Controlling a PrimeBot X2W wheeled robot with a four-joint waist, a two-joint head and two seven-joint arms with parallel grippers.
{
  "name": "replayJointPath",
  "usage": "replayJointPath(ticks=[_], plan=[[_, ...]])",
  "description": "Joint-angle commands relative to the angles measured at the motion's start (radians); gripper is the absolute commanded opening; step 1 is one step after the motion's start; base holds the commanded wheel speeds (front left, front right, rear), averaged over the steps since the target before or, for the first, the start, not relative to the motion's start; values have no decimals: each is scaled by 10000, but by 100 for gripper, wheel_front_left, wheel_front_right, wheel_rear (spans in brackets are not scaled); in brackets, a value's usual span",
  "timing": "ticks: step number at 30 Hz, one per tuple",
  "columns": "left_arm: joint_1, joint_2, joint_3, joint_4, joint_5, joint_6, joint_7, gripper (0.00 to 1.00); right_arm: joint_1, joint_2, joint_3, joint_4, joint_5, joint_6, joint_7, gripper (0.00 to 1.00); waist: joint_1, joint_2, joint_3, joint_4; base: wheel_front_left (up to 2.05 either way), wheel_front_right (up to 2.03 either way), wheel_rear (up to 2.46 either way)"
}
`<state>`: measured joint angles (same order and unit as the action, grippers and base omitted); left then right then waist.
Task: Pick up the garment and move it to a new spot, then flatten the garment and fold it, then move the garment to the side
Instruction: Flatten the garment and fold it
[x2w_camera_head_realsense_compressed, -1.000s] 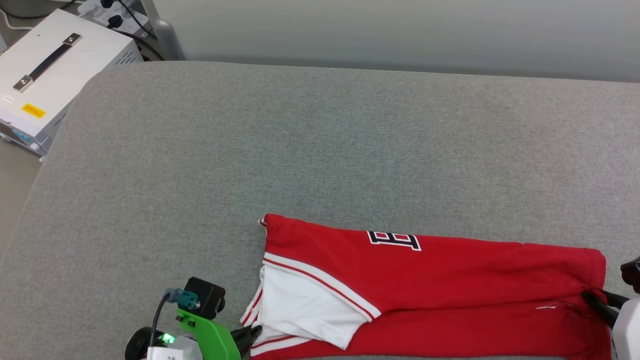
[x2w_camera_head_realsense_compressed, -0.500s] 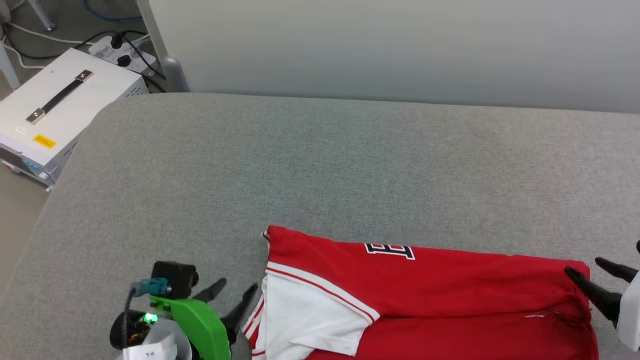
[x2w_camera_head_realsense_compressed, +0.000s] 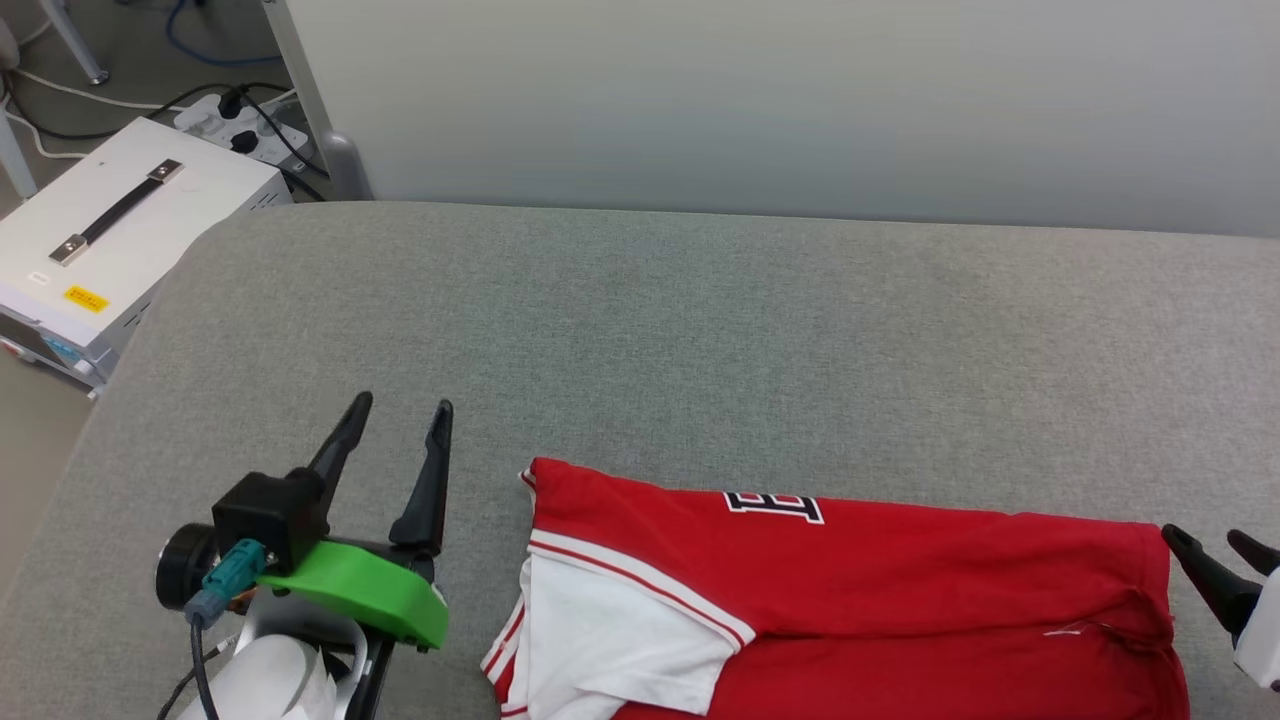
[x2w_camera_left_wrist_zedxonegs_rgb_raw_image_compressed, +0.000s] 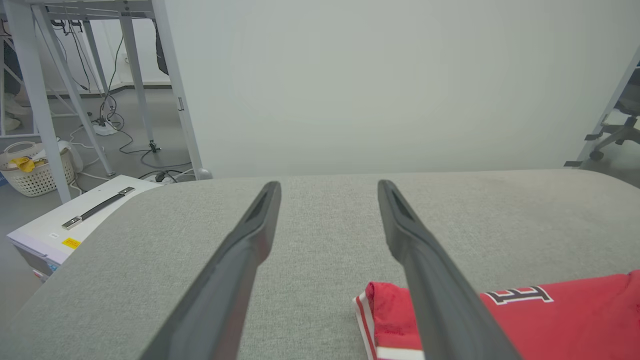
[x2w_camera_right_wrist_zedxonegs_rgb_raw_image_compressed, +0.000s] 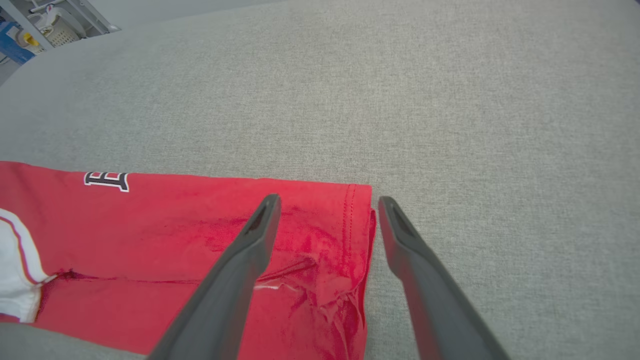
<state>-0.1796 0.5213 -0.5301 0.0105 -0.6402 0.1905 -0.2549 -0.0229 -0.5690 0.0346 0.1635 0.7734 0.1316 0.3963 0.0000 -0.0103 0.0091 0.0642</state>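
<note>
Head view: the folded red soft-cloth T-shirt (x2w_camera_head_realsense_compressed: 850, 590) with white sleeve lies at the grey cloth-covered table (x2w_camera_head_realsense_compressed: 700, 320) near edge, between left hand (x2w_camera_head_realsense_compressed: 402, 405) and right hand (x2w_camera_head_realsense_compressed: 1205, 537), both spread and empty

Left wrist view: fingers apart, shirt corner beside the right one

Right wrist view: parted fingers either side of the shirt's hem, gripping nothing

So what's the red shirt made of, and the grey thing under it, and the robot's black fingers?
The red shirt looks like soft matte knit cloth: it wrinkles and has a stitched hem. The grey surface looks like woven fabric, maybe padded, given its fine weave and rounded corners. The left gripper has fingers that look like hard plastic, smooth, slightly shiny; coated metal is possible.
</note>
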Motion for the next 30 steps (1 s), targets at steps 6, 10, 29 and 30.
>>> replayJointPath(ticks=[6,10,29,30], plan=[[1210,-1447,2714,-1156,1968,-713,-65,100,912,1799,-1957,-769,-1587,-9,1401,100,0,103,178,57,0,0,0],[1582,-2087,3673,-1468,2665,-1504,-66,100,967,2415,-2674,-955,-2209,-9,2080,100,0,103,404,142,0,0,0],[1069,-3721,4564,-974,3968,-3200,-68,100,360,3553,-3687,319,-2225,-9,4018,100,0,103,1743,718,0,0,0],[1068,-3722,4567,-962,3971,-3203,-68,100,367,3581,-3648,382,-2191,-9,4014,100,0,103,1743,730,0,0,0]])
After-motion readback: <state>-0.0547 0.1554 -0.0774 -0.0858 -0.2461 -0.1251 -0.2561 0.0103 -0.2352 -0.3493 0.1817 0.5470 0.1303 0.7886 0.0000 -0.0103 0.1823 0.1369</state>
